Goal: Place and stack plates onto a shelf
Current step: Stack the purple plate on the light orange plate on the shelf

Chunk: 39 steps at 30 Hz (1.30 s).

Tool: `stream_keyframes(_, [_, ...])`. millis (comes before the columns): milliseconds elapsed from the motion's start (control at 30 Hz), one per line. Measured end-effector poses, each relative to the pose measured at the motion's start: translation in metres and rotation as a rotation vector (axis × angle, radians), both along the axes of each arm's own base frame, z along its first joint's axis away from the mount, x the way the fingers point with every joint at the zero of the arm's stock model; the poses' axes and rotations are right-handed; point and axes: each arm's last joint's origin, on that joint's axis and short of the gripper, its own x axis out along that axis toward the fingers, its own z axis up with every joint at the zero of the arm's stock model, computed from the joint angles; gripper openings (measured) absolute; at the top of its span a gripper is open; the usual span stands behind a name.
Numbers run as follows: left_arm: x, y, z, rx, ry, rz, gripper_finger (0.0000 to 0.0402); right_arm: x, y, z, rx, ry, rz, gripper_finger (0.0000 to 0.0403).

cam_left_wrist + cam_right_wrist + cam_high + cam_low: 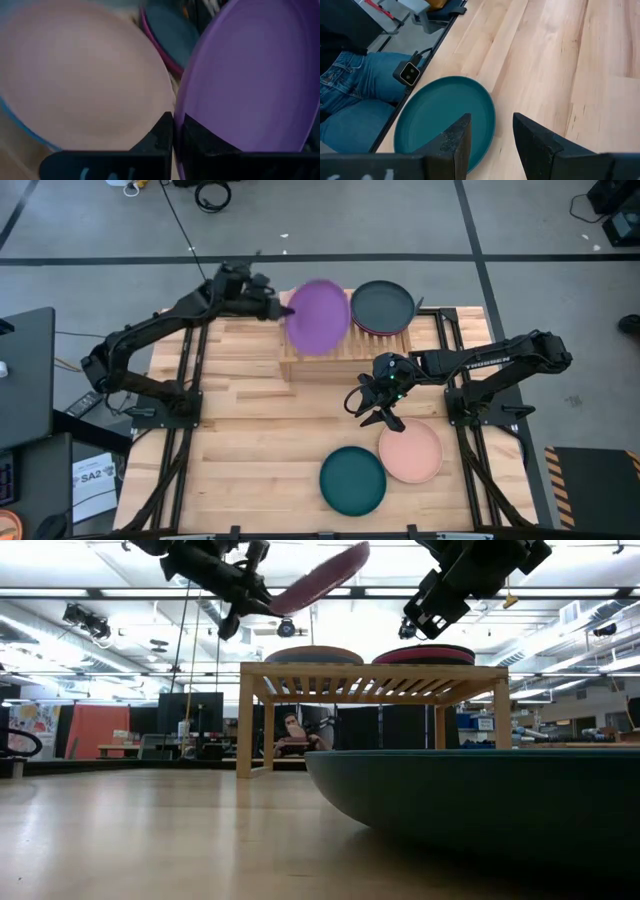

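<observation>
1. Left gripper (pixel 277 308) is clamped on the rim of the purple plate (pixel 318 317), held tilted in the air over the left half of the shelf (pixel 290 367).
2. In the left wrist view a peach plate (pixel 80 75) already lies below, with a blue edge showing under it — so a left stack exists.
3. The right half of the shelf holds a charcoal plate (pixel 382 305) on top of a magenta one (pixel 425 655).
4. Step in hand, as I read it: placing purple onto the left stack.
5. Next move calls for levelling the plate, centring it over the peach one, lowering, then releasing.
6. Right gripper (pixel 381 406) hovers with fingers apart and empty, near side of the shelf, above the table (pixel 250 440).
7. Still unshelved: the teal plate (pixel 352 480) and a second peach plate (pixel 411 451) on the near right — teal looks like the right arm's next pick.
</observation>
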Motion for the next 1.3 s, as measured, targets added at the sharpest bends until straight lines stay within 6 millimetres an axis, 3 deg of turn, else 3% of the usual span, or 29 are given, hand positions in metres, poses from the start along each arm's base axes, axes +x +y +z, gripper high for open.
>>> stream_keyframes(233, [-0.015,0.023,0.003,0.051,-0.002,0.202,0.0021,0.000,0.000,0.000,0.000,0.000,0.000,0.0150])
stream_keyframes(467, [-0.018,0.031,-0.004,0.028,0.045,0.295,0.0021,0.000,0.000,0.000,0.000,0.000,0.000,0.0150])
stream_keyframes(800, [-0.002,0.038,-0.029,-0.058,0.110,0.274,0.0021,0.000,0.000,0.000,-0.009,0.000,-0.010,0.0150])
stream_keyframes(1300, [-0.001,0.039,-0.036,-0.096,0.147,0.261,0.0029,0.000,0.000,0.000,-0.011,0.000,-0.012,0.0150])
